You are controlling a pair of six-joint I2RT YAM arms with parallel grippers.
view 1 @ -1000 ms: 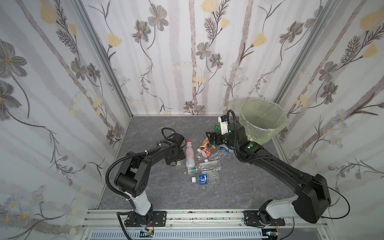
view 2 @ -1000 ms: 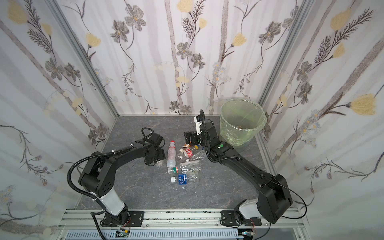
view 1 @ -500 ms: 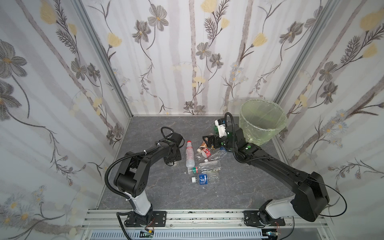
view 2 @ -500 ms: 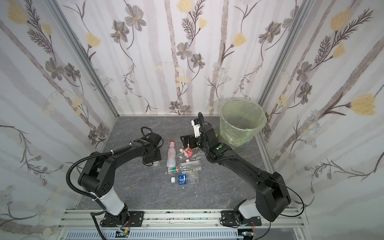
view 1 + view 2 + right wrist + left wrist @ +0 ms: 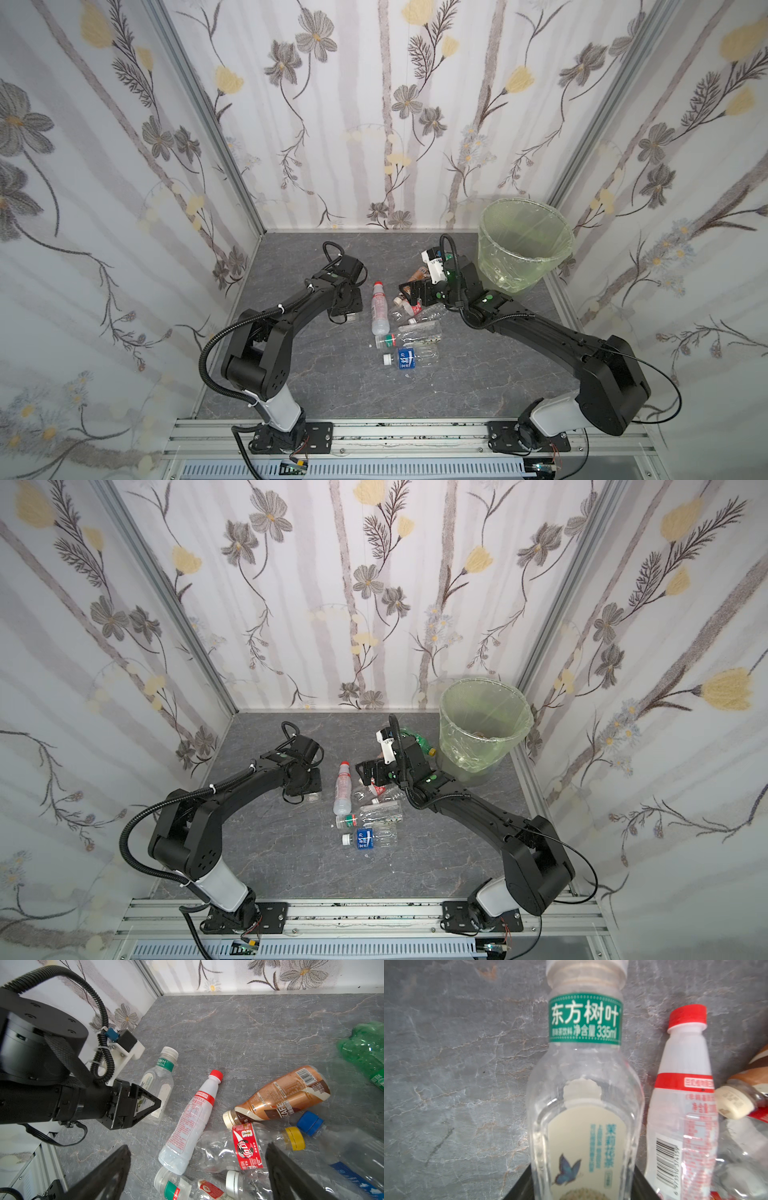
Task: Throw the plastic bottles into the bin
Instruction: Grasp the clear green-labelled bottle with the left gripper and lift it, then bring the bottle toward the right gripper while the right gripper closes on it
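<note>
closest to the camera, a clear bottle with a blue label lies alone on the grey table. just past it is the pile of plastic bottles, lying on their sides and touching each other. a white bottle with a red cap lies at the left edge of the pile.

beside that one, the left gripper has its two fingers pressed on the sides of a small clear tea bottle with a green band round its neck. the tea bottle seems to be lifted a little off the table already. the right gripper hangs over the pile with its fingers wide apart and nothing in them. right under it is a squashed clear bottle with a red label, and a brown coffee bottle lies next to that. further back, a green bottle lies near the bin.

the bin stands in the far right corner. i cannot tell if any bottle is at its bottom. the job looks far from done, with lots of bottles on the table. next, i think, the tea bottle must go up and across to the bin.
</note>
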